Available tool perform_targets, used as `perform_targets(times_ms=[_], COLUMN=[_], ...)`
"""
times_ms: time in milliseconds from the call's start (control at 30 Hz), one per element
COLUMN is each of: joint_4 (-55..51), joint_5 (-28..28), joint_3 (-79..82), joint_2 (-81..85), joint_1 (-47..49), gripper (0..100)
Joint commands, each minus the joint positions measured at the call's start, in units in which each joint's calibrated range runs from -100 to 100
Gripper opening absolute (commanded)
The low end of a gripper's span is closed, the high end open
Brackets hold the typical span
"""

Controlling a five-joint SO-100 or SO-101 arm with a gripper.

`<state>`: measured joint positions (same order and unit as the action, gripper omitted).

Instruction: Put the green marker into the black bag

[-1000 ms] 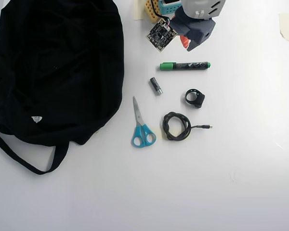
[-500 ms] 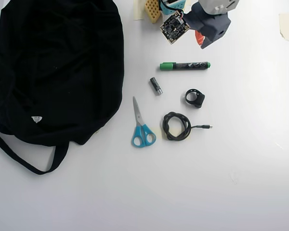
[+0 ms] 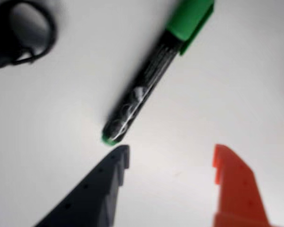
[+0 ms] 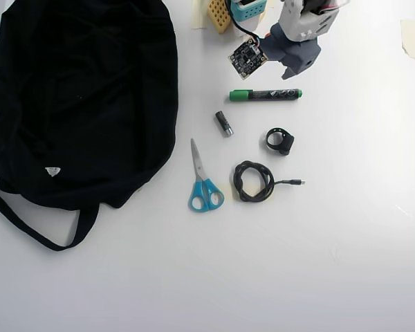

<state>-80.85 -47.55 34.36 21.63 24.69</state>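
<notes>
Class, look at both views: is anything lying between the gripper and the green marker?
Nothing visible. In the wrist view the open gripper faces the green marker across bare table; the battery lies beyond the marker.

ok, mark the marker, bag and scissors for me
marker (image 4: 265, 94), overhead view, mid-barrel
bag (image 4: 83, 97), overhead view, middle of the fabric
scissors (image 4: 206, 194), overhead view, blue handles

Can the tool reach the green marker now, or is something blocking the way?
Probably yes. The tool is open, just short of the green marker's end in the wrist view, with only bare table between. The battery and the black ring lie apart from it.
</notes>
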Motion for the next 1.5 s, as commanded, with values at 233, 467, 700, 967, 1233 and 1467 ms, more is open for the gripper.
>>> perform_targets(times_ms=[233, 467, 700, 967, 1233, 1467], joint_4=[11.08, 13.67, 17.80, 20.82, 20.90, 25.47], joint_5=[-16.69, -16.64, -16.64, -16.64, -16.64, -16.64], joint_3=[3.74, 0.86, 1.58, 1.58, 3.74, 6.88], joint_2=[-1.21, -11.09, -14.99, -18.72, -18.89, -18.89], joint_1=[-2.62, -2.77, -2.77, -2.77, -3.52, -3.60], gripper=[24, 24, 24, 24, 24, 24])
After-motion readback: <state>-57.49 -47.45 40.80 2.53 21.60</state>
